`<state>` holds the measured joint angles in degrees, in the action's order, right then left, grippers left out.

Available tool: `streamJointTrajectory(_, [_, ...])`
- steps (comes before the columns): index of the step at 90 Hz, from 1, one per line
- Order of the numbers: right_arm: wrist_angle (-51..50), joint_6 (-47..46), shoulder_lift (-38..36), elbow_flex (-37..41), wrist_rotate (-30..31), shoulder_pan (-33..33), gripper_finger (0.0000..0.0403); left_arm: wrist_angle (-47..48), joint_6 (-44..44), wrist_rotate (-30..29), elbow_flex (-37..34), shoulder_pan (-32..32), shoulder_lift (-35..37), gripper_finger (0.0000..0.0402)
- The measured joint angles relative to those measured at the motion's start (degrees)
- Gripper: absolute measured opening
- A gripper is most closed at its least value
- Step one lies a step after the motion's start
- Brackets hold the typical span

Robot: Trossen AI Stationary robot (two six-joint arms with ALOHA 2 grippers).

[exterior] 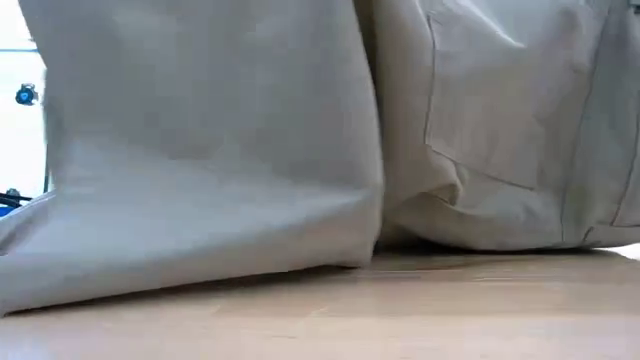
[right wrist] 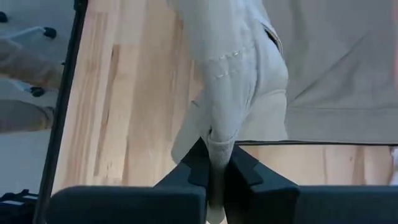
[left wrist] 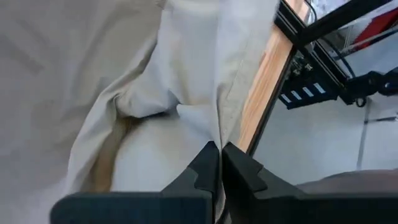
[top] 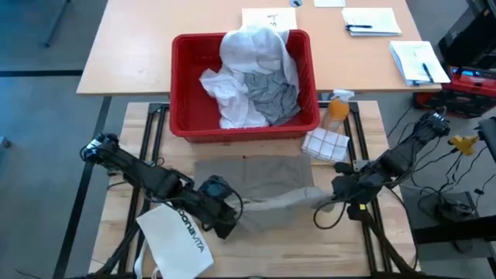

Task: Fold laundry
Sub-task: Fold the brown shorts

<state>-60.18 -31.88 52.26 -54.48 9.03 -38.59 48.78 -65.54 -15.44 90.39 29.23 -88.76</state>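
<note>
While both grippers pinch it, the khaki-tan piece point(top: 263, 182) lies on the wooden table point(top: 384, 147).
Soft, creased cloth stretches crosswise, drawn between the left gripper point(left wrist: 219, 163) and right gripper point(right wrist: 217, 163); each pair of fingers is closed on a bunched edge.

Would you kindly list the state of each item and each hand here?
khaki garment: spread on the table, near edge pinched by both hands
left hand: shut on the khaki garment
right hand: shut on the khaki garment
red basket: holds crumpled white and grey laundry, unfolded
bonavita bag: lying flat
</note>
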Motion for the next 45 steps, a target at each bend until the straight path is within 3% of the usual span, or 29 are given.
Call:
streamJointTrajectory(15, [-0.2,3.1,0.9,0.5,0.1,1.2,0.0003,3.4,0.5,-0.6,0.0,-1.3,2.7,0.0])
streamJointTrajectory(45, [-0.5,7.7,3.4,0.5,-0.2,7.3,0.0003,7.5,12.0,0.8,0.0,-5.6,3.6,0.0])
